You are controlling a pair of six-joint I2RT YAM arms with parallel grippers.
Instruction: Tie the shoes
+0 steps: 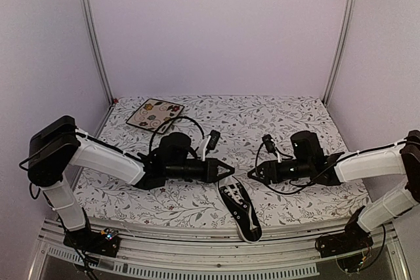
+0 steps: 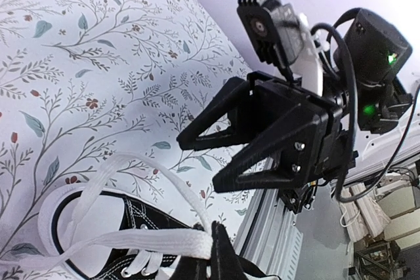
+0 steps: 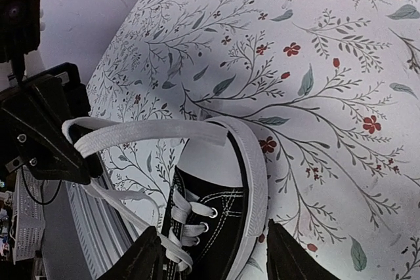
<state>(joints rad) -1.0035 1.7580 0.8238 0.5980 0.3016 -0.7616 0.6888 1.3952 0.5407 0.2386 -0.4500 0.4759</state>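
Your table [image 1: 295, 122], draped in a white cloth printed with leafy sprigs and small red flowers, carries two things: a black sneaker [image 1: 239, 209] lying around the middle of the near edge, and a square floral plate [image 1: 155, 114], well apart, at the far left corner.

Enclosure: plain pale lilac back wall [image 1: 216, 24], side walls the same tone. Bare metal posts [image 1: 94, 31] stand at both rear corners. Table cover [image 1: 289, 116] is white, printed with grey-green sprigs and small red flowers. Metal rail [image 1: 164, 240] runs along the near edge. Light is even, shadows soft.
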